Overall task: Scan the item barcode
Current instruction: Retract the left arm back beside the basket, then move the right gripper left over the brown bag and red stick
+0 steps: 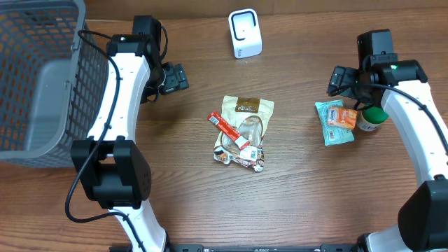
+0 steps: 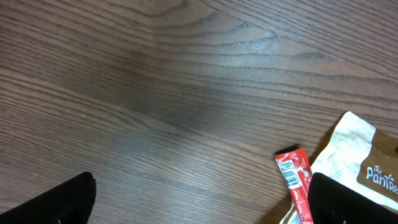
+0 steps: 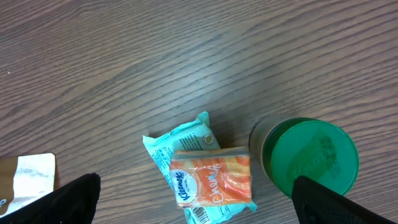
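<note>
A white barcode scanner [image 1: 245, 33] stands at the back of the table. In the middle lie a cream pouch [image 1: 246, 119] and a red stick pack [image 1: 229, 130] across it, barcode up [image 2: 288, 173]. My left gripper [image 1: 175, 77] hangs open over bare wood left of the pouch [image 2: 364, 158], nothing between its fingers [image 2: 65, 202]. On the right an orange tissue pack [image 3: 211, 180] rests on a teal packet [image 3: 177, 144]. My right gripper [image 1: 341, 80] is open above them and holds nothing.
A grey wire basket [image 1: 38, 77] fills the left edge of the table. A jar with a green lid [image 3: 311, 155] stands right beside the tissue pack. A colourful print is on the pouch's near end.
</note>
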{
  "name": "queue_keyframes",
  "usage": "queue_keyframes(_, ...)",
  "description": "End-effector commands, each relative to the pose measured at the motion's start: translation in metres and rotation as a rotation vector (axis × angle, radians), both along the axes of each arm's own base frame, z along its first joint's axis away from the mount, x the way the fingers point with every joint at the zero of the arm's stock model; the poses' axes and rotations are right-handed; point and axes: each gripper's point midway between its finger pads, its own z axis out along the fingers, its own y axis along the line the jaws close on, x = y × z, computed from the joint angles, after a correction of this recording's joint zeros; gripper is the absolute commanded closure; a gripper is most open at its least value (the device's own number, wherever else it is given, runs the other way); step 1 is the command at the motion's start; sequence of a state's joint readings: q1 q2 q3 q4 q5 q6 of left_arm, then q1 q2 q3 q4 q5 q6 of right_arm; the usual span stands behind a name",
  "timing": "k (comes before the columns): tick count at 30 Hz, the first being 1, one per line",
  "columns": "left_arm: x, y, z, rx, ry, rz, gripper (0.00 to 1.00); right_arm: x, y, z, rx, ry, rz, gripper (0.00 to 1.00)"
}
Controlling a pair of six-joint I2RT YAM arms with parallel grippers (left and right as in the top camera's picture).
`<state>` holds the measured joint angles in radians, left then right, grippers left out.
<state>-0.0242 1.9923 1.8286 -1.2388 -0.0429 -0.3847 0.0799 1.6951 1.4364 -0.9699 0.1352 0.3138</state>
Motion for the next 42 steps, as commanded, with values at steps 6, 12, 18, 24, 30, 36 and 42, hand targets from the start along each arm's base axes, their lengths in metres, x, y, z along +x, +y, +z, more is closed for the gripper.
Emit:
queue_keyframes(6,0.004,0.005,0.005,0.021,-0.015,-0.007,0.00,0.004,0.000,0.013,0.001,-0.036,-0.001,0.00)
queue_keyframes(12,0.004,0.005,0.005,0.021,-0.015,-0.007,0.00,0.004,0.000,0.013,0.001,-0.038,-0.002,0.00)
queue_keyframes(18,0.004,0.005,0.005,0.021,-0.015,-0.007,0.00,0.011,0.000,0.016,0.003,-0.067,-0.002,0.00)
queue_keyframes(24,0.004,0.005,0.005,0.021,-0.015,-0.007,0.00,0.015,0.002,0.018,0.013,-0.086,0.002,0.00)
queue_keyframes(30,0.004,0.005,0.005,0.021,-0.015,-0.007,0.00,0.004,0.050,0.016,0.267,-0.037,0.121,0.00)
queue_keyframes(36,0.004,0.005,0.005,0.021,-0.015,-0.007,0.00,-0.015,0.105,0.023,0.473,0.020,0.263,0.39)
queue_keyframes(42,0.004,0.005,0.005,0.021,-0.015,-0.007,0.00,-0.042,0.157,0.020,0.441,0.070,0.468,0.50)
